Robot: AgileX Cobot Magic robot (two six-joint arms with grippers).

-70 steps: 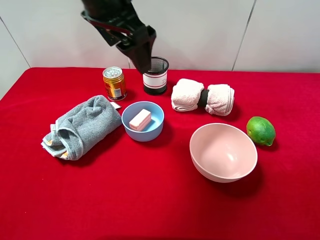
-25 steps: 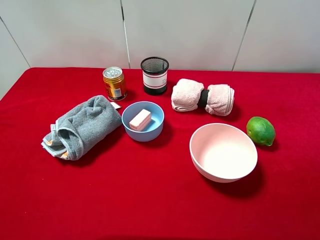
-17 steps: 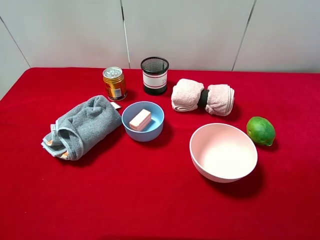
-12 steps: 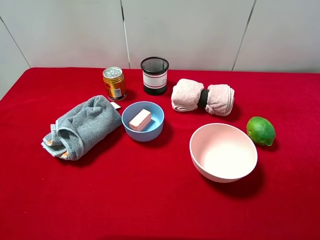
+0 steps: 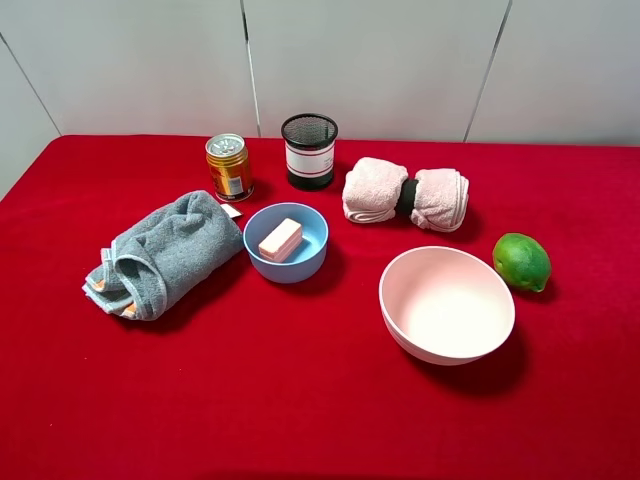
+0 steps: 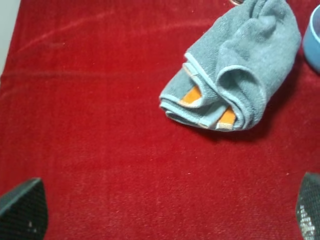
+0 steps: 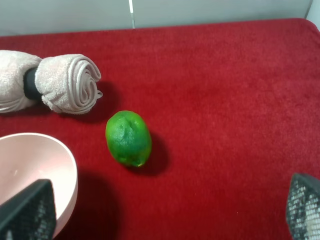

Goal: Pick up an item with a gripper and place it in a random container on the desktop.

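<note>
Judging from how things lie, the placing is already done: the peach-pink block (image 5: 281, 239) rests inside the light-blue bowl (image 5: 305, 264), a little tilted, on the red desktop (image 5: 300, 400). What remains, I think, is only to keep both arms away and not disturb the bowl.

The left gripper (image 6: 160, 210) is wide apart and holds nothing; its 2 fingertips show at the edges of the left wrist view, above bare cloth near the grey towel (image 6: 240, 75). The right gripper (image 7: 160, 210) is also apart and empty, near the lime (image 7: 128, 138) and the pink bowl (image 7: 70, 175).

Around the blue bowl stand the gold can (image 5: 229, 166), the black mesh cup (image 5: 309, 150) and the rolled pink towel (image 5: 405, 195). The grey towel lies just beside the bowl, so any new reach should come from above.
</note>
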